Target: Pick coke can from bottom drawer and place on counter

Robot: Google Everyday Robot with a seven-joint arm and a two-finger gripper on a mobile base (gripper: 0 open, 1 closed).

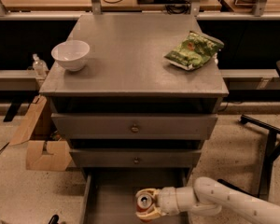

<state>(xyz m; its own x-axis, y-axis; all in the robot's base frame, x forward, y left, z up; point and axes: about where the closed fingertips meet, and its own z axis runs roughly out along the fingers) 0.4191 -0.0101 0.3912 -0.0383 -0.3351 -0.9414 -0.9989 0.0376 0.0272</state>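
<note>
The coke can (144,204), red with a silver top, is held upright in my gripper (146,205) over the grey floor of the open bottom drawer (112,190). The white arm reaches in from the lower right. The gripper's pale fingers sit on either side of the can. The counter (130,55) is the grey top of the cabinet, well above the gripper.
A white bowl (70,55) stands at the counter's left and a green chip bag (193,50) at its right. Two shut drawers with round knobs (135,128) are above the open one. A cardboard box (42,146) lies on the floor at left, a black chair base (266,139) at right.
</note>
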